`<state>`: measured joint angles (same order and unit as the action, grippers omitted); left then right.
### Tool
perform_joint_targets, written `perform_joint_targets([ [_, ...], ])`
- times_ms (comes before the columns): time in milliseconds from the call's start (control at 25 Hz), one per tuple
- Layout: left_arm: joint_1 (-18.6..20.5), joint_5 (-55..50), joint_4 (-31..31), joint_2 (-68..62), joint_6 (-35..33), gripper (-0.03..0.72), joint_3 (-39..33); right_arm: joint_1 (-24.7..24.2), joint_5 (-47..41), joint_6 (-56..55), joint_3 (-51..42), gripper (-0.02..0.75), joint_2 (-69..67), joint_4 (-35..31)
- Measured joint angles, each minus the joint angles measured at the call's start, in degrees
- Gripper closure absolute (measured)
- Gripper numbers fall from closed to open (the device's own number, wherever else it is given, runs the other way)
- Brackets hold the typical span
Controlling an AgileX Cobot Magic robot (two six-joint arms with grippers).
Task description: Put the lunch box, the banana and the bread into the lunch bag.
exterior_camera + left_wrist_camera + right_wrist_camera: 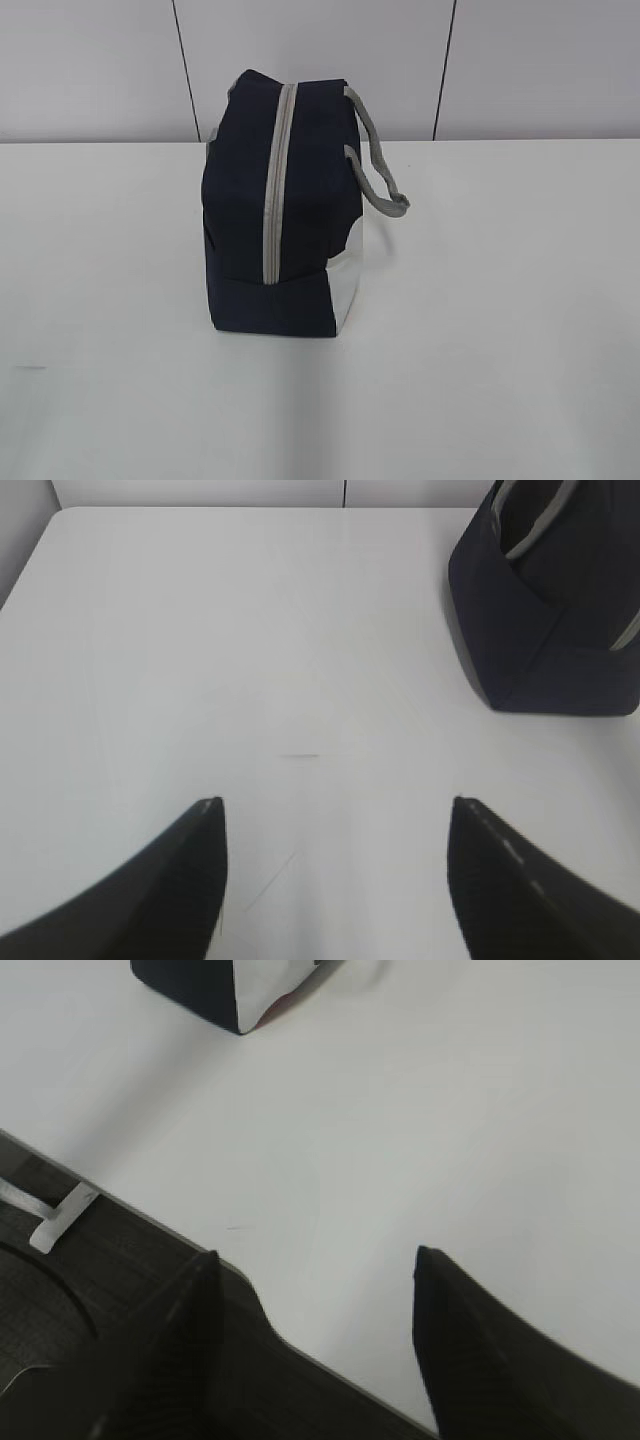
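Observation:
The navy lunch bag [240,200] stands on the white table [500,350], its grey zipper [278,180] closed along the top and down the near end. Grey strap handles [380,170] hang to its right, beside a white end panel [345,285]. The lunch box, the banana and the bread are out of view. Neither arm shows in the exterior view. My left gripper [335,802] hovers open over bare table, with the lunch bag [540,620] ahead to its right. Open as well, my right gripper [315,1252] hangs over the table's near edge, the lunch bag [190,985] far ahead to the left.
A pale panelled wall [100,60] rises behind the table. In the right wrist view the table's front edge [300,1355] runs diagonally, with dark flooring [120,1290] and a strip of white tape [60,1218] below it.

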<state>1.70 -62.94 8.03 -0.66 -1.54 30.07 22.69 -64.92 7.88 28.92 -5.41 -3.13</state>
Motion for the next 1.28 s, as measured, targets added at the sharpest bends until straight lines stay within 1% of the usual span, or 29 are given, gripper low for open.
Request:
perform_joint_targets([
  [320, 0.00, 0.00, 0.00, 0.00, 0.00, 0.190, 0.00, 0.00, 0.00, -1.28, 0.01, 0.256, 3.14, 1.39],
  [480, 0.00, 0.00, 0.00, 0.00, 0.00, 0.190, 0.00, 0.00, 0.00, -3.52, 0.01, 0.256, 3.33, 3.13],
  [960, 0.00, 0.00, 0.00, 0.00, 0.00, 0.190, 0.00, -0.31, 0.00, -4.35, 0.01, 0.256, 3.33, 3.67],
  [1040, 0.00, 0.00, 0.00, 0.00, 0.00, 0.190, 0.00, -1.91, 0.00, -4.35, 0.01, 0.256, 3.33, 3.67],
  [1280, 0.00, 0.00, 0.00, 0.00, 0.00, 0.190, 0.00, -10.24, 0.00, -3.63, 0.01, 0.256, 6.20, 2.51],
])
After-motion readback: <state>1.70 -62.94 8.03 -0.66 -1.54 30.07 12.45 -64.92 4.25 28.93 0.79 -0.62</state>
